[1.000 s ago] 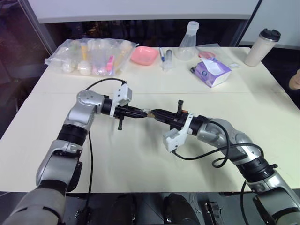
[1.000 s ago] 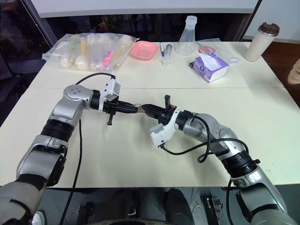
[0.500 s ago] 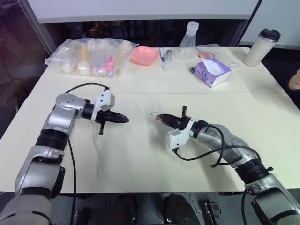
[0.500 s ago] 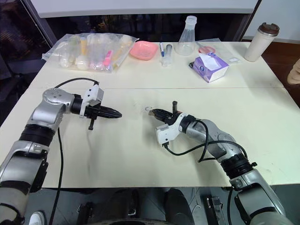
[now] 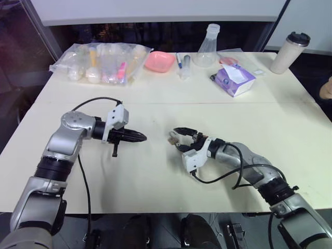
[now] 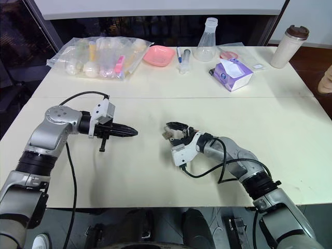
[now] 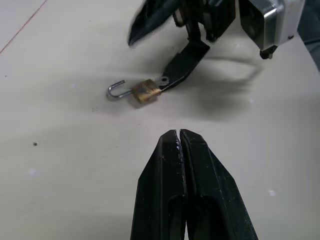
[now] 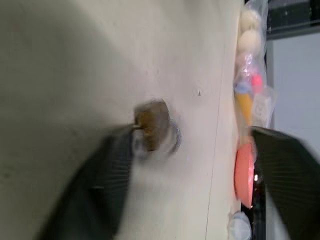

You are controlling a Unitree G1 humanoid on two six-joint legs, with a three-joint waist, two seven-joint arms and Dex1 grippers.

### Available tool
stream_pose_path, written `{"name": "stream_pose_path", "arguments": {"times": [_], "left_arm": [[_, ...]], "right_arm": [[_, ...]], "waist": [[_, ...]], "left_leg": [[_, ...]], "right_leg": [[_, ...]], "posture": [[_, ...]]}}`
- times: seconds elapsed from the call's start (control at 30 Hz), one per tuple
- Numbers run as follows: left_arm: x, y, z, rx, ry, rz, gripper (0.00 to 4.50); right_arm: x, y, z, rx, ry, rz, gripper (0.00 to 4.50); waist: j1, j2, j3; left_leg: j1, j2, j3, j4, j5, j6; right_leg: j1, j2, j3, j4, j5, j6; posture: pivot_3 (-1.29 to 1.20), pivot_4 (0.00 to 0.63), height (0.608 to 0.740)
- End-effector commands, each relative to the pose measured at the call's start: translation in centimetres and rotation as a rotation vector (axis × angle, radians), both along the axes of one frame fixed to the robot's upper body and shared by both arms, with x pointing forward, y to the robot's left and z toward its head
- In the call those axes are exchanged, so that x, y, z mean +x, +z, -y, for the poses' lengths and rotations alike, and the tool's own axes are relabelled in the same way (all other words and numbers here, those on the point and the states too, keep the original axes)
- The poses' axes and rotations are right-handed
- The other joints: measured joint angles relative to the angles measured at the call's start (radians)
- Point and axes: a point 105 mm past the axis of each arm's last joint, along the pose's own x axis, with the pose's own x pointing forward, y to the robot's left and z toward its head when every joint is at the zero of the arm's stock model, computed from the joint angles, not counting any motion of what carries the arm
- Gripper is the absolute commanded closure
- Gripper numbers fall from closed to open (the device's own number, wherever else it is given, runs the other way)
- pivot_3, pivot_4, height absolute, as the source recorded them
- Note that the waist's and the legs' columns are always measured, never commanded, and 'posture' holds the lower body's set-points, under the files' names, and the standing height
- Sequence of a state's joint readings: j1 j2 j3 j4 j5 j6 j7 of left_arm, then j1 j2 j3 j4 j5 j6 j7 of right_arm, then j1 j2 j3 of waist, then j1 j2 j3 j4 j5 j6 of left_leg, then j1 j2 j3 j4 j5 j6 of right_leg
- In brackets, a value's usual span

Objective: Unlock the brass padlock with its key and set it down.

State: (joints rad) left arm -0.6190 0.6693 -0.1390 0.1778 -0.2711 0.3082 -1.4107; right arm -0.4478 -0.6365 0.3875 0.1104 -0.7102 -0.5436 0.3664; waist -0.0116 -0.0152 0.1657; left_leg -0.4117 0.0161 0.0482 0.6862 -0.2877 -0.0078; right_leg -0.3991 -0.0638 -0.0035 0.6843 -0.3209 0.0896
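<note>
The brass padlock (image 7: 145,92) lies on its side on the cream table (image 5: 155,176), its silvery shackle (image 7: 116,90) swung open. A small silvery piece (image 7: 164,80), seemingly the key's head, sticks out of the body's other end. My right gripper (image 5: 179,138) rests low on the table just right of the padlock (image 5: 172,138), its jaws open around it. One finger (image 7: 186,60) touches the lock's key end. Between the spread fingers, the right wrist view has the padlock (image 8: 152,125). My left gripper (image 5: 139,137) hovers well to the left, shut on nothing, its fingers (image 7: 170,165) pointing at the lock.
Along the far edge of the table are a clear bag of small items (image 5: 101,62), a pink dish (image 5: 159,60), a glass flask (image 5: 206,46), a purple tissue box (image 5: 234,79) and a lidded cup (image 5: 290,52). A person's hand (image 5: 327,88) shows at the right edge.
The grippers were joined at the padlock in mid-air. The left one has drawn away to the left. The right one has sunk to the table and opened, leaving the padlock lying there.
</note>
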Motion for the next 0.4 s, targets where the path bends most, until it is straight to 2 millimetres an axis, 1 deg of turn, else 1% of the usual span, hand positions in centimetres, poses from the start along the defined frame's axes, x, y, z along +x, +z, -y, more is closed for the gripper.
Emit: {"name": "stream_pose_path", "arguments": {"times": [0.03,0.13,0.17,0.23,0.3,0.4], "left_arm": [[-0.7,0.9,0.2,-0.017,-0.009,0.033,4.5],[-0.8,1.0,0.2,-0.02,0.0,0.038,4.5],[-0.7,1.0,0.1,-0.02,0.007,0.041,4.5],[-0.6,1.1,-0.1,-0.021,0.019,0.045,4.5],[-0.6,1.2,-0.3,-0.02,0.029,0.048,4.5],[-0.7,1.1,-0.6,-0.021,0.041,0.045,4.5]], "right_arm": [[-1.0,1.4,1.1,0.009,-0.011,0.009,0.03],[-1.8,3.0,2.3,0.055,-0.062,-0.024,0.03],[-2.0,3.4,2.8,0.09,-0.096,-0.069,0.03],[-2.5,3.5,3.8,0.145,-0.156,-0.206,0.03],[-3.6,3.5,4.8,0.23,-0.209,-0.384,0.03],[-4.7,3.8,5.6,0.339,-0.26,-0.574,0.03]], "waist": [[0.001,0.0,0.0],[0.0,0.0,0.0],[0.0,0.0,0.0],[0.0,0.0,0.0],[0.0,0.0,0.0],[0.001,0.0,0.0]], "left_leg": [[0.0,0.0,0.0,0.0,0.0,0.0],[0.0,0.0,0.0,0.0,0.0,0.0],[0.0,0.0,0.0,0.0,0.0,0.0],[0.001,0.0,-0.001,0.0,-0.001,0.001],[0.002,0.0,-0.001,0.0,-0.003,0.005],[0.003,0.0,-0.002,0.0,-0.003,0.006]], "right_leg": [[0.0,0.0,0.0,0.0,0.0,0.0],[0.0,0.0,0.001,0.0,0.0,0.0],[0.0,0.0,0.001,0.0,0.0,0.0],[0.001,0.0,0.001,0.0,0.0,0.0],[0.003,0.0,0.0,0.0,0.0,0.0],[0.004,0.0,0.0,-0.001,0.0,0.0]], "posture": [[0.0,0.15,0.715],[0.0,0.15,0.715],[0.0,0.15,0.715],[0.0,0.15,0.715],[0.0,0.15,0.715],[0.0,0.15,0.715]]}}
